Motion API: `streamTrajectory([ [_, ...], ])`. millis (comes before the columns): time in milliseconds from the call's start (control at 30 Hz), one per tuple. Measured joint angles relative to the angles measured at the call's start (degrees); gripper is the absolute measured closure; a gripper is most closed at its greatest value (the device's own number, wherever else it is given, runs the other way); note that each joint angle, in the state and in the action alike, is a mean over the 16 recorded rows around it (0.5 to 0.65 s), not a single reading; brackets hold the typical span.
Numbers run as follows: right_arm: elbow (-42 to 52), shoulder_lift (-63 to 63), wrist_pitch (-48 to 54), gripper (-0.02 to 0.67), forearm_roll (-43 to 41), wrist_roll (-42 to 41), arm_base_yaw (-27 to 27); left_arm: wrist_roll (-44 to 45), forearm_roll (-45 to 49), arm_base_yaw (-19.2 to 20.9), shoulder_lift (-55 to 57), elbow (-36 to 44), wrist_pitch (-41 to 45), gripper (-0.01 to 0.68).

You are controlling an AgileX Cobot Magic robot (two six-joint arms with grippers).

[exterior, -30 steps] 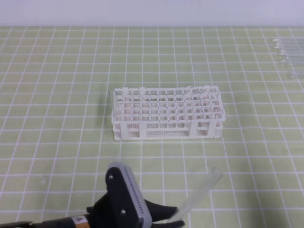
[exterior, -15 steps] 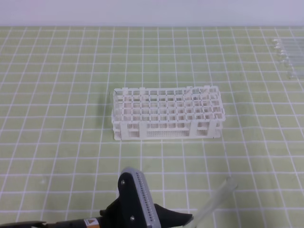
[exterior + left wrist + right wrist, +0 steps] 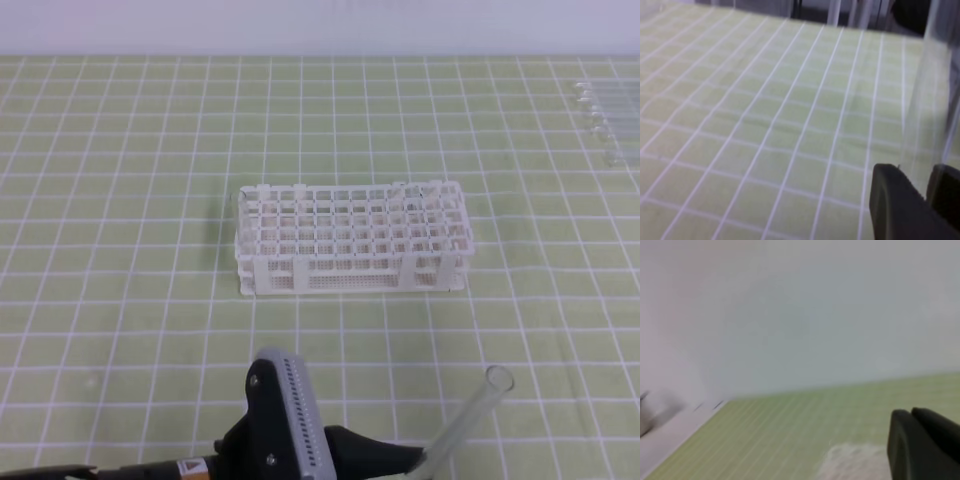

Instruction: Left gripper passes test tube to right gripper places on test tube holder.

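Exterior high view: our left hand [image 3: 415, 462] at 6 o'clock is clamped on the test tube [image 3: 468, 418], open rim angled toward 1 o'clock, presumably offered for handover. Right hand [image 3: 920, 442] looks pressed together. Test tube holder [image 3: 352, 250] sits mid-tabletop [image 3: 120, 300].

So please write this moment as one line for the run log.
left gripper: shut on test tube, lifted | right gripper: shut, empty | test tube holder: no tube seen | handover: pending

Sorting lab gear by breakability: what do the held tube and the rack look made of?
The test tube looks like clear glass, maybe clear plastic: see-through, with a rimmed open end. The test tube holder looks like matte white moulded plastic: a thin grid with perforated side panels.
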Motion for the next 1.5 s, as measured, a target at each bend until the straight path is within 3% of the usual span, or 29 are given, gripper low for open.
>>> streamTrajectory([
  [333, -4.0, 17.6, 24.2, 0.666, 5.8, -14.4, 0.0, 0.0, -1.7, 0.0, 0.1, 0.0, -2.6, 0.651],
  [600, -5.6, 22.0, 33.0, 0.643, 6.6, -22.0, 0.0, 0.6, -6.1, 0.0, 0.2, 0.0, -2.6, 0.632],
  [767, -6.5, 22.1, 34.6, 0.535, 6.6, -23.9, 0.0, 2.1, -8.7, 0.0, 0.2, 0.0, -3.6, 0.626],
  [1167, -7.0, 22.1, 35.5, 0.152, 6.7, -25.8, 0.1, 4.7, -8.8, 0.0, 2.0, -2.0, -5.8, 0.632],
  [1300, -7.0, 22.1, 35.5, 0.101, 6.4, -25.9, 0.3, 4.1, -7.2, 0.0, 3.6, -3.6, -5.8, 0.632],
  [1500, -7.0, 22.1, 35.5, 0.089, 4.9, -25.9, 0.6, 3.1, -5.0, 0.0, 5.8, -6.1, -6.2, 0.639],
])
